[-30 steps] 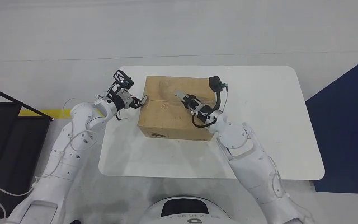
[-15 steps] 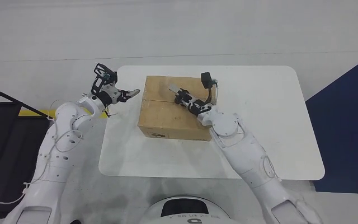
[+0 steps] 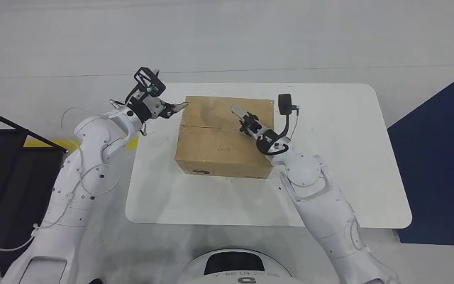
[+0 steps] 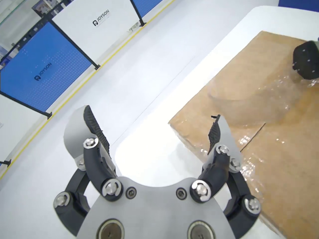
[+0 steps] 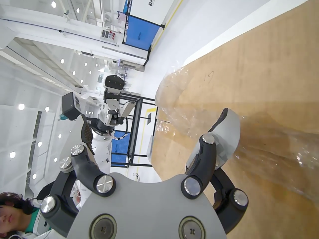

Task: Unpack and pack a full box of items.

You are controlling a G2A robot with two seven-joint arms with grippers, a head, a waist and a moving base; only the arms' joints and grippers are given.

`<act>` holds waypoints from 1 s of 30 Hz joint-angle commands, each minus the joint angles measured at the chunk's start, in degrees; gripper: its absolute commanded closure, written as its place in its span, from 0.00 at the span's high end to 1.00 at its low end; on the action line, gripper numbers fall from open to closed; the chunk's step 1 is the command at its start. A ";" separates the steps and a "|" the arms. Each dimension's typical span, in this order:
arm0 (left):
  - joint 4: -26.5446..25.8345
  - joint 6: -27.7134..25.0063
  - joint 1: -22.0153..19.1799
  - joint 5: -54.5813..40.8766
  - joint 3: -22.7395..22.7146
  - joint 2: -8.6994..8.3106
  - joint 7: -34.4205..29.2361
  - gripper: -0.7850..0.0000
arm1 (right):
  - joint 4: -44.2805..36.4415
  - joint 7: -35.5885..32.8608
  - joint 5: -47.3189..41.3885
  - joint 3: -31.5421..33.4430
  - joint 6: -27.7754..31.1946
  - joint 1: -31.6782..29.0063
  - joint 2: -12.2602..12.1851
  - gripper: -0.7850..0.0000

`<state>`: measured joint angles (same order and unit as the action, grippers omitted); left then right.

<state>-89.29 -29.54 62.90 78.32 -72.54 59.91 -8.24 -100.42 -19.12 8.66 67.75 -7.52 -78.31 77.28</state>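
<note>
While the closed cardboard box sits on the white table, sealed with clear tape, the left gripper hangs spread wide beside its far left corner. The right gripper, also spread and empty, hovers over the lid, one finger perhaps brushing the tape.

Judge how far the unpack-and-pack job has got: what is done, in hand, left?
Done: nothing visible; the cardboard box sits on the table with flaps shut and clear tape over the seam. In hand: the open right claw is above the taped top, the open left claw at a far corner, neither holding anything. Left: opening, emptying, repacking.
</note>
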 commanded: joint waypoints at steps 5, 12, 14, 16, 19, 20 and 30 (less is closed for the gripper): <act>4.63 -3.10 -8.56 5.57 6.56 1.16 -2.21 1.00 | -0.49 -0.11 -0.52 0.95 0.10 -2.11 -0.28 1.00; 13.35 -10.63 -17.32 1.70 13.59 3.35 -4.06 1.00 | -1.50 0.32 -0.59 1.31 1.41 -4.22 -0.51 1.00; 14.70 -12.76 -18.96 -2.25 14.86 3.98 -6.23 1.00 | -1.45 0.43 -0.51 1.33 1.95 -4.62 -0.56 1.00; 15.42 -13.28 -20.22 -4.39 15.71 4.43 -8.01 1.00 | -1.30 0.72 -0.84 1.39 2.57 -4.99 -0.59 1.00; 14.68 -12.08 -21.36 0.58 17.52 4.68 -9.48 1.00 | -1.00 1.01 -1.09 1.42 3.25 -5.34 -0.62 1.00; 14.34 -11.48 -21.31 3.69 18.30 4.67 -8.98 1.00 | -0.96 1.09 -1.18 1.42 3.36 -5.41 -0.63 1.00; 15.58 -17.91 -21.29 7.88 20.63 4.69 -8.20 1.00 | -0.78 1.49 -1.29 1.35 4.87 -5.74 -0.75 1.00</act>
<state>-73.86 -45.91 41.62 87.37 -51.74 64.62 -16.26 -101.18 -17.73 7.32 69.12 -2.69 -83.99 76.54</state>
